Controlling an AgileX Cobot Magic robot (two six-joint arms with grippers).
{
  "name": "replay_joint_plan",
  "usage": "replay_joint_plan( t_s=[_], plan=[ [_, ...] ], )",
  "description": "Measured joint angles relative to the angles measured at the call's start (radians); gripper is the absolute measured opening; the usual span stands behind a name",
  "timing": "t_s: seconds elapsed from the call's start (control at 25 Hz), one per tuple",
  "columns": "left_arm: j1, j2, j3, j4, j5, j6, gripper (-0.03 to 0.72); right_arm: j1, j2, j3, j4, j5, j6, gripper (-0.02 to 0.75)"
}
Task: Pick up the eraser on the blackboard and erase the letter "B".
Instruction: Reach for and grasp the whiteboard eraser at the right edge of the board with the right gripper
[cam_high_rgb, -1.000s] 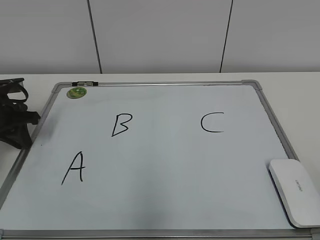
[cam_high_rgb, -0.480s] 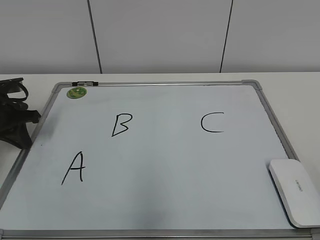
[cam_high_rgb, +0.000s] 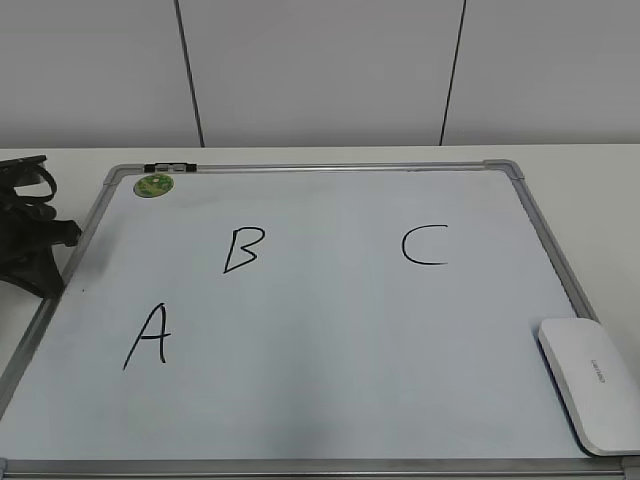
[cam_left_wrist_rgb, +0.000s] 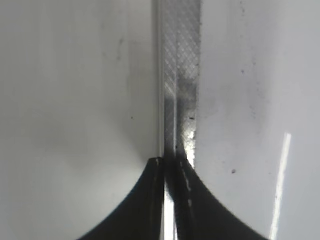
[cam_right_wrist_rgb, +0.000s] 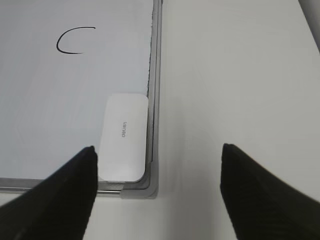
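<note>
The white eraser (cam_high_rgb: 592, 383) lies in the near right corner of the blackboard (cam_high_rgb: 330, 330), against its frame; it also shows in the right wrist view (cam_right_wrist_rgb: 124, 137). The letter "B" (cam_high_rgb: 244, 249) is drawn left of centre. My right gripper (cam_right_wrist_rgb: 157, 155) is open and empty, high above the board's corner (cam_right_wrist_rgb: 152, 187), with the eraser just inside its left finger; it does not show in the exterior view. My left gripper (cam_left_wrist_rgb: 172, 162) is shut and empty over the board's left frame (cam_left_wrist_rgb: 181, 80), at the left edge of the exterior view (cam_high_rgb: 30, 240).
A black "A" (cam_high_rgb: 148, 336) and a black "C" (cam_high_rgb: 424, 245) are also on the board; the "C" shows in the right wrist view (cam_right_wrist_rgb: 75, 41). A round green magnet (cam_high_rgb: 154, 184) sits at the far left corner. White table (cam_right_wrist_rgb: 235, 90) lies right of the board.
The left arm has shifted very slightly towards the left edge of the exterior view. Nothing else has visibly changed.
</note>
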Motion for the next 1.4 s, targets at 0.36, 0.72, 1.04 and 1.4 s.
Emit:
replay_joint_plan(
  t_s=[0.36,0.72,1.04,1.4],
  plan=[
    [0.000,0.000,0.000,-0.001,0.000,0.000,0.008,0.000,0.291,-0.042,0.110,0.003,-0.072,0.587],
    [0.000,0.000,0.000,-0.001,0.000,0.000,0.008,0.000,0.503,-0.095,0.147,-0.003,-0.075,0.586],
    [0.000,0.000,0.000,-0.002,0.002,0.000,0.008,0.000,0.624,-0.095,0.187,-0.019,-0.075,0.587],
    [0.000,0.000,-0.001,-0.002,0.002,0.000,0.008,0.000,0.733,-0.120,0.189,-0.046,-0.078,0.586]
  ],
)
